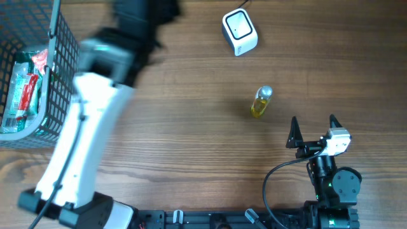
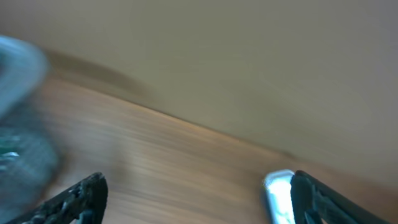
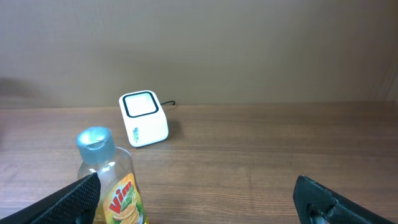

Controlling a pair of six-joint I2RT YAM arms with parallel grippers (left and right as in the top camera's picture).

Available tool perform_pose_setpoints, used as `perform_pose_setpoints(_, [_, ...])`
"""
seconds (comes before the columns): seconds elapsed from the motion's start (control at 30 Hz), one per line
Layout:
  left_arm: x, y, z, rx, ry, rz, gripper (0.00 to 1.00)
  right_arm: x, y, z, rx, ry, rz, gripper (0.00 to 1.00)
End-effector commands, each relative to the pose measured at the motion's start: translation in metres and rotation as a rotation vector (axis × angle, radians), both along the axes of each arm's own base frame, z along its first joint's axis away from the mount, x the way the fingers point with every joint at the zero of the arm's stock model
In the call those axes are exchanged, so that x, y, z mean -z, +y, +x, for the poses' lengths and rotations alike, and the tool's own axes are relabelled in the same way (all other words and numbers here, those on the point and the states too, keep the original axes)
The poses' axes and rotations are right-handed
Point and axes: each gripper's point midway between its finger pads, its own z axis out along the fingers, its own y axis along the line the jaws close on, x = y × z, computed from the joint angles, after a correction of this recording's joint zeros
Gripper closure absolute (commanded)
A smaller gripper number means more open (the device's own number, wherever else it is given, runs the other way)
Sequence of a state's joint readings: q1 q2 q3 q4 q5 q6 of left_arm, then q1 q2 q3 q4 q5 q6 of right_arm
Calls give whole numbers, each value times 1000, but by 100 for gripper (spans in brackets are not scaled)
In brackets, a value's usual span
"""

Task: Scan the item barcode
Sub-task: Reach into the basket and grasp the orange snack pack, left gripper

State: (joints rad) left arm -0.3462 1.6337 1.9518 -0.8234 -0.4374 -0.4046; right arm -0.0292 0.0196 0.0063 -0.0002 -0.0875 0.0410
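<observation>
The right claw (image 1: 313, 124) stands wide open with nothing between its jaws. The left claw (image 2: 199, 190) is also spread wide in its own wrist view. That picture is smeared, and a pale shape beside one finger cannot be identified.

The right wrist view shows what the overhead does not. The bottle (image 3: 109, 186) stands upright with a silvery-blue cap, and its yellow label reads "Vim". The overhead shows the wire basket (image 1: 60, 76) at the far left edge of the worktop (image 1: 191, 133). It also shows the red and green packets (image 1: 25, 89) inside the basket, and the left arm blurred beside it.

There are two claws, one bottle, one scanner (image 1: 240, 32) and one basket. The packets are too jumbled to count.

The bottle sits on the worktop ahead of the right claw, a little to the left of its left finger. It is near the claw but not touching it, and it is outside the gap between the jaws. The white scanner, with a dark-rimmed window on top, stands farther off beyond the bottle. It is well apart from both the bottle and the claw.
</observation>
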Motion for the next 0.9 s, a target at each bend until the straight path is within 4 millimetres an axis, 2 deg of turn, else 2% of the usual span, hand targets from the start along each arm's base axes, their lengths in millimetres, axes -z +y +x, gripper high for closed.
perform_pose_setpoints(0.0, [-23, 132, -22, -277, -18, 35, 8, -1, -2, 0, 12, -4, 12, 0])
perform_pose_setpoints(0.07, [-14, 190, -36, -378, 32, 31, 7, -1, -2, 0, 12, -4, 12, 0])
perform_pose_setpoints(0.13, [1, 232, -47, -412, 96, 24, 6, -1, -2, 0, 12, -4, 12, 0])
perform_pose_setpoints(0.27, [31, 302, -65, -505, 171, -62, 1, -1, -2, 0, 13, -4, 12, 0])
perform_pose_setpoints(0.33, [58, 336, -69, -518, 210, -144, 1, -1, -2, 0, 12, -4, 12, 0])
perform_pose_setpoints(0.4, [83, 349, -63, -456, 262, -181, 7, -1, -2, 0, 13, -4, 12, 0])
perform_pose_setpoints(0.43, [94, 353, -60, -439, 282, -193, 8, -1, -2, 0, 12, -4, 12, 0])
perform_pose_setpoints(0.53, [144, 367, -48, -405, 395, -204, 8, -1, -2, 0, 12, -4, 12, 0])
perform_pose_setpoints(0.77, [226, 354, -21, -273, 574, -209, 6, -1, -2, 0, 12, -4, 12, 0])
perform_pose_setpoints(0.87, [238, 343, -14, -208, 609, -183, 5, -1, -2, 0, 12, -4, 12, 0])
